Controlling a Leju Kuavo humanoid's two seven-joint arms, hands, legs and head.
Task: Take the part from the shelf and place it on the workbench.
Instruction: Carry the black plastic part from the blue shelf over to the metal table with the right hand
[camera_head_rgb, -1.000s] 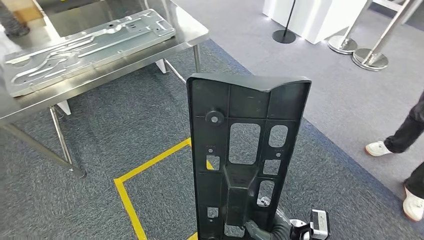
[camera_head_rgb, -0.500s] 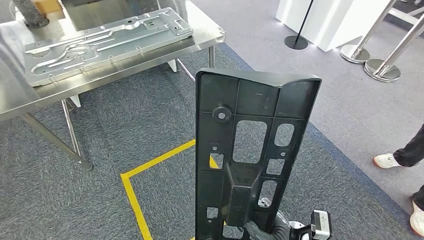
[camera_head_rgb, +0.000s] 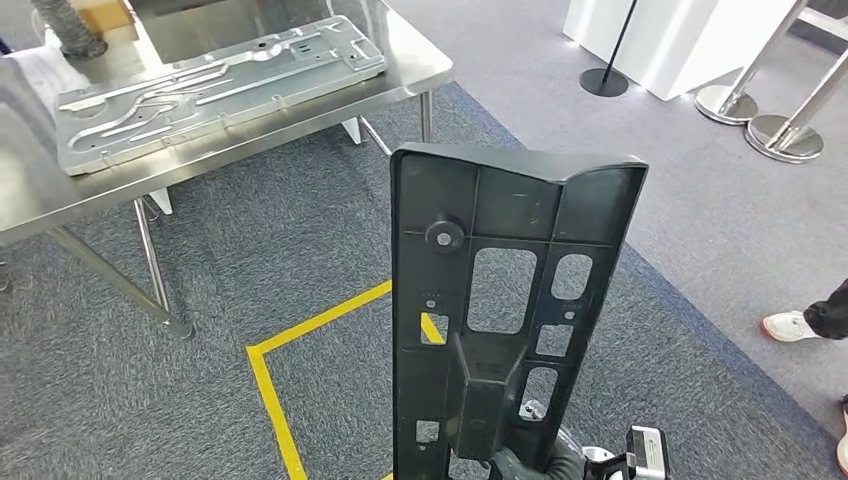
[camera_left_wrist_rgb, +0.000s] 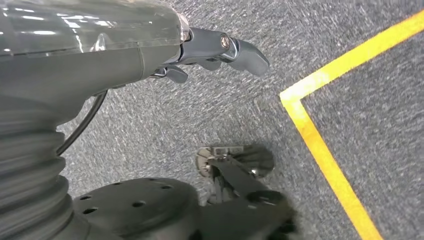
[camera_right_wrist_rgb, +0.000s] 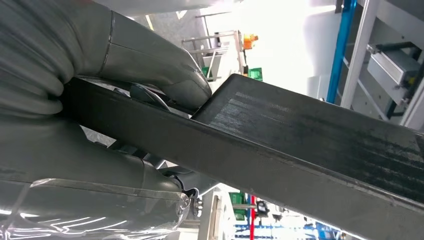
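In the head view I hold a long black plastic part (camera_head_rgb: 515, 210) with several cut-outs upright in front of me. My right hand (camera_head_rgb: 530, 464) grips its lower end at the bottom of the picture. The right wrist view shows that hand (camera_right_wrist_rgb: 145, 60) wrapped around the part's (camera_right_wrist_rgb: 300, 145) edge. The steel workbench (camera_head_rgb: 405, 62) stands ahead to the left, well apart from the part. My left hand (camera_left_wrist_rgb: 200, 47) hangs over the carpet, fingers apart and holding nothing.
A stamped grey metal plate (camera_head_rgb: 220, 85) lies on the workbench. Yellow tape (camera_head_rgb: 270, 390) marks the carpet between me and the table legs. Chrome stanchion bases (camera_head_rgb: 780, 135), a black stand base (camera_head_rgb: 603, 80) and a white plinth (camera_head_rgb: 690, 40) stand at right. A person's shoe (camera_head_rgb: 795, 325) is near the right edge.
The whole view has shifted: the workbench now sits further right in the picture, so the camera has moved. The part stays gripped in my right hand. The person's feet appear nearer the right edge because the view shifted.
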